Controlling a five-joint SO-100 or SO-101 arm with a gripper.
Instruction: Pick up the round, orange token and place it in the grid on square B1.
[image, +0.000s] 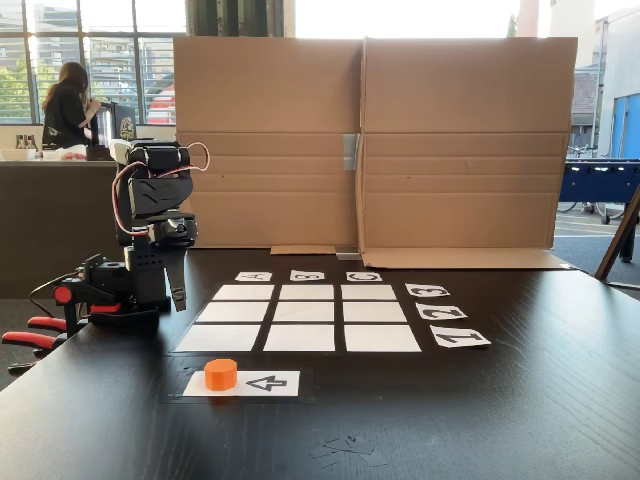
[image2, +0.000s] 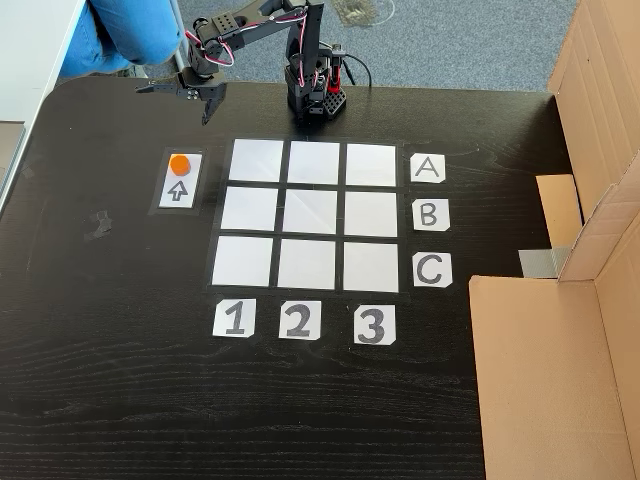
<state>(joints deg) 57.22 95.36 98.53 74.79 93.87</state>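
Orange squat round token (image2: 179, 164) on arrow card (image2: 178, 191), hand (image2: 190, 92) spread wide, empty, nearby.

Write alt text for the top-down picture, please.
An orange token sits on an arrow card left of a white 3x3 grid on a black table. The arm's gripper hangs just above the card.

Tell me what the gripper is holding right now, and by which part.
Nothing. The gripper hangs open and empty above the table, apart from the orange token, which sits untouched on the arrow card.
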